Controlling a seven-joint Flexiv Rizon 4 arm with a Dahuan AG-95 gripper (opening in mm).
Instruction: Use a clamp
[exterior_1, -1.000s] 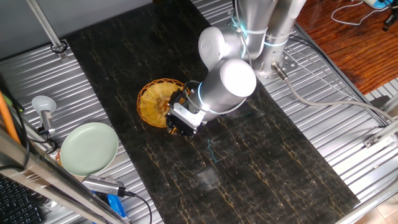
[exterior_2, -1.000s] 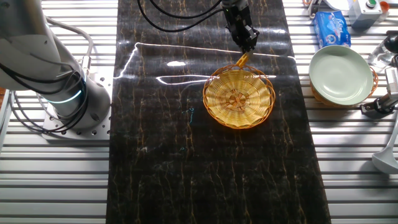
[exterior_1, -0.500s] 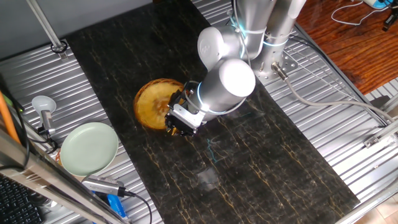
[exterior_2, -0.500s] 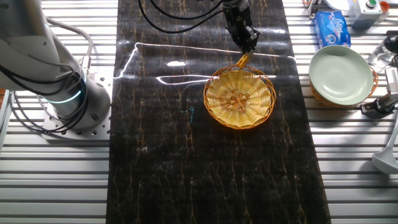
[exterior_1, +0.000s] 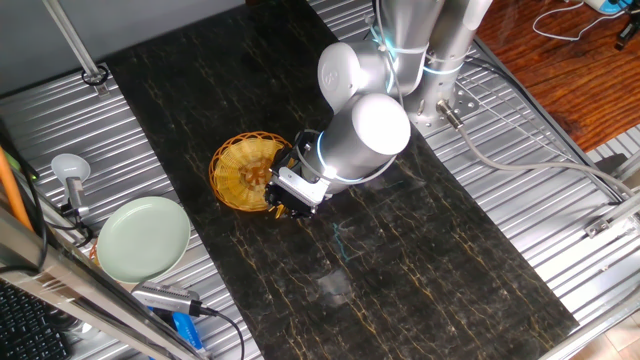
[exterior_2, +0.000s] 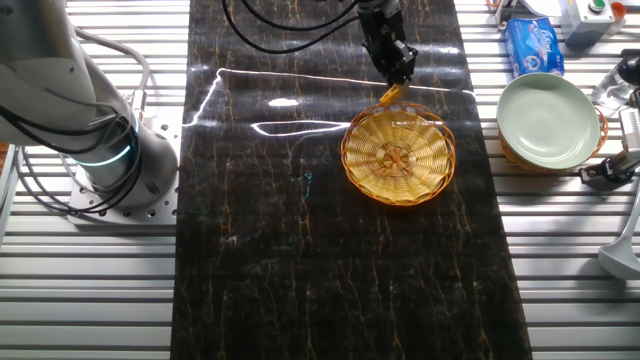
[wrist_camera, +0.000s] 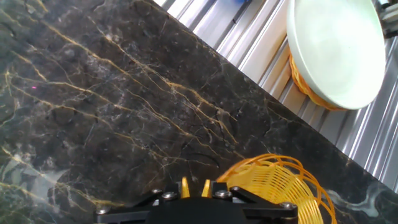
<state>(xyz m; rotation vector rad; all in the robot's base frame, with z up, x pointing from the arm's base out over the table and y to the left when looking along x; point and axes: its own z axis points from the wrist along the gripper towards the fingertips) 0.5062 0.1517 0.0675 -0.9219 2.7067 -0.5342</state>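
Golden wicker shows in one fixed view, where the basket (exterior_1: 243, 173) sits on the dark marble mat (exterior_1: 420, 260) with the arm hiding the gripper at its near rim. From the other fixed view, the gripper (exterior_2: 394, 82) is clenched on the clamp (exterior_2: 390, 95), which bites the basket's far rim. In the hand view clamp tips and wicker show; the basket seems mid-drag, so next calls for a steady pull.

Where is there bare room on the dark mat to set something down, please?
The dark mat is bare between the woven basket and the arm's base, and along its whole near end. It is crowded where the gripper holds the clamp at the basket's rim.
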